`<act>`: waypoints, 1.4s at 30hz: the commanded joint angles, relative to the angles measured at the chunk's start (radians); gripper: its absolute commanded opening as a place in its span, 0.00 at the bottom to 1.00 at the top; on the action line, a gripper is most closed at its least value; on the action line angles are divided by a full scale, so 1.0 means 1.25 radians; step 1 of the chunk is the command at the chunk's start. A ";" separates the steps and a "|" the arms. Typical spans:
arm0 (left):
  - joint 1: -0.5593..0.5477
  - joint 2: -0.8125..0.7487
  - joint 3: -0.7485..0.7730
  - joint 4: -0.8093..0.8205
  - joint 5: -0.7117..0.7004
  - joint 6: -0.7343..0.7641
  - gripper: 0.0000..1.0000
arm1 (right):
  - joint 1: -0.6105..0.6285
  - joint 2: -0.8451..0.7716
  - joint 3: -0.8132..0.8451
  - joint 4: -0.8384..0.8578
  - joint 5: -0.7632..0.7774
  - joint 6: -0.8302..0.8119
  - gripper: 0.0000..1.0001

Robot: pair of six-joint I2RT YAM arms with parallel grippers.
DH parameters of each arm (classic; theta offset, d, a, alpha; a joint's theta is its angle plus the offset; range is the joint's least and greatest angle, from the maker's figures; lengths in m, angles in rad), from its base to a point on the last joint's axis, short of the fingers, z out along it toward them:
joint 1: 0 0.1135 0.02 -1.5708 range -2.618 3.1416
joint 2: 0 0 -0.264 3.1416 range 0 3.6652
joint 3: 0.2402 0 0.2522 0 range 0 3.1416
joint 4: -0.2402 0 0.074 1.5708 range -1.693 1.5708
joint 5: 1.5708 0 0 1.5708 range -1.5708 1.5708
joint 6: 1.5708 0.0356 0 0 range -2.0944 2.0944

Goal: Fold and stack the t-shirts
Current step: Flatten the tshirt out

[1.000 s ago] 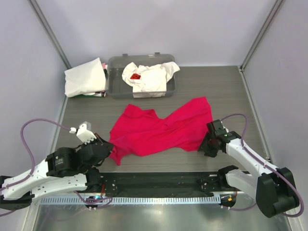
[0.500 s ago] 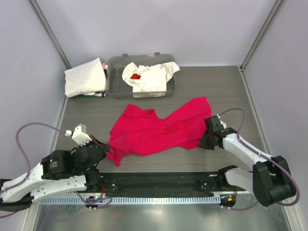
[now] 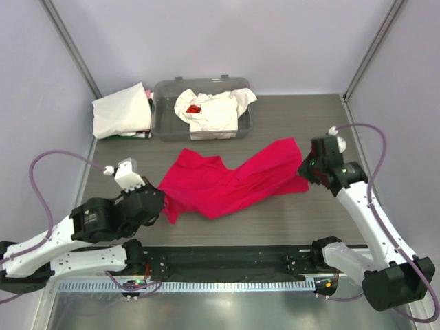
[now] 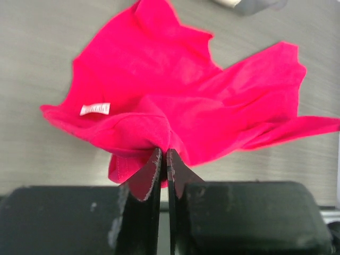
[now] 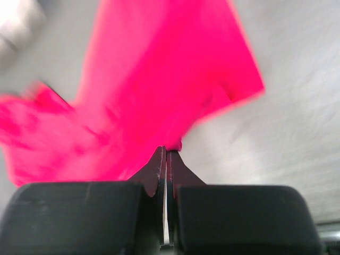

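Observation:
A crumpled crimson red t-shirt (image 3: pixel 230 182) lies across the middle of the table, partly lifted at both ends. My left gripper (image 3: pixel 159 203) is shut on its near-left edge; in the left wrist view the cloth (image 4: pixel 175 106) bunches over the closed left gripper (image 4: pixel 164 154), a white label (image 4: pixel 95 109) showing. My right gripper (image 3: pixel 307 170) is shut on the shirt's right corner and held above the table; the red shirt (image 5: pixel 159 95) hangs blurred from the closed right gripper (image 5: pixel 166 151). A white t-shirt with a red mark (image 3: pixel 210 110) lies in the tub. Another white t-shirt (image 3: pixel 120 110) lies folded at the back left.
A clear grey plastic tub (image 3: pixel 165 127) stands at the back centre. Metal frame posts (image 3: pixel 72 48) rise at both back corners. A black rail (image 3: pixel 227 260) runs along the near edge between the arm bases.
My right gripper closed on the shirt's right corner and rose up and back, pulling the cloth. The left gripper shifted slightly right and up with its edge of the shirt.

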 commanded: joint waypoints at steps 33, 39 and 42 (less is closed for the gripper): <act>0.570 0.135 -0.287 0.438 0.532 0.359 0.45 | -0.275 0.105 -0.010 0.042 -0.179 -0.160 0.01; 0.651 0.222 -0.300 0.470 0.540 0.385 0.45 | -0.275 0.117 -0.025 0.060 -0.190 -0.166 0.01; 0.681 0.251 -0.304 0.482 0.531 0.405 0.45 | -0.274 0.128 -0.030 0.068 -0.195 -0.169 0.01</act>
